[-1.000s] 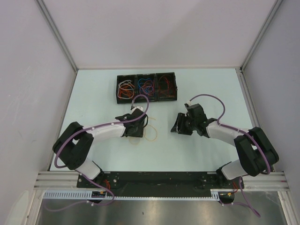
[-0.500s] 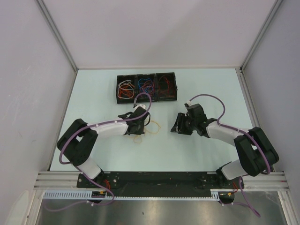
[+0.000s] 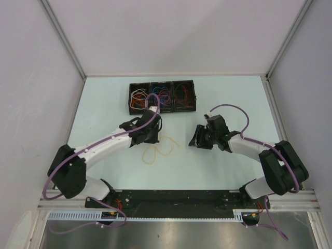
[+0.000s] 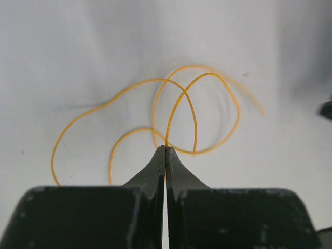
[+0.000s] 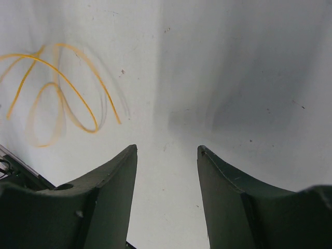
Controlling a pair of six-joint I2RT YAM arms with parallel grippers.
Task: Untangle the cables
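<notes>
Overhead, the left gripper [image 3: 149, 136] sits closed, and the loops of the orange-yellow cable [image 3: 161, 150] lie just past its tips, toward the right gripper [image 3: 197, 139]. The other cables [image 3: 162, 96] fill a black tray [image 3: 129, 98] beyond it. Where finger meets strand is too small to tell there.

From the left wrist, the jaws are shut on that cable, pinching one strand at the very tips, with the loops crossing ahead. Lifting slowly, I judge, would let the crossings slide apart rather than tighten.

From the right wrist, the jaws stand open and empty. The cable lies ahead and off to one side, blurred and cut off at the frame edge.
</notes>
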